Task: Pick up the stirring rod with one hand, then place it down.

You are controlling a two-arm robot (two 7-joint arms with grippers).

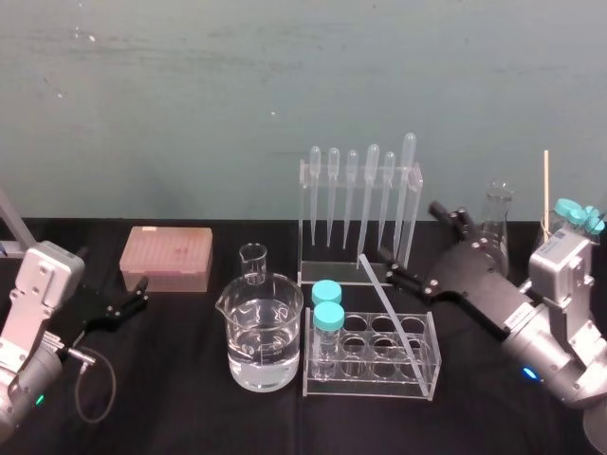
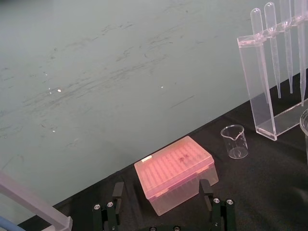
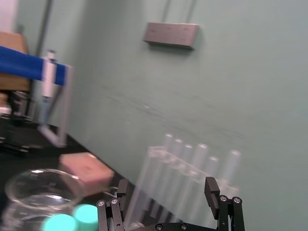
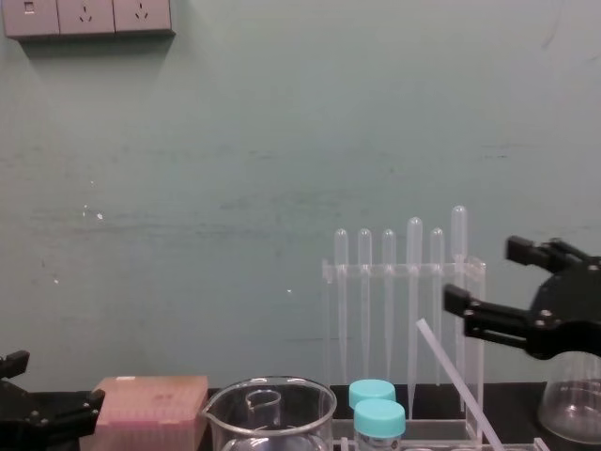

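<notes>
The stirring rod is a thin translucent stick leaning in the clear test-tube rack, its upper end tilted back toward the pipette stand. The chest view also shows the stirring rod, slanting up to the left. My right gripper hovers open just right of and above the rod's upper end, touching nothing. From the side the right gripper shows spread fingers in front of the pipettes, and the right wrist view shows the same right gripper with nothing between them. My left gripper rests open at the far left.
A pink tip box lies at back left. A large beaker of water and a small beaker stand in the middle. Behind the tube rack is the pipette stand; two blue-capped tubes sit in the rack. A flask stands back right.
</notes>
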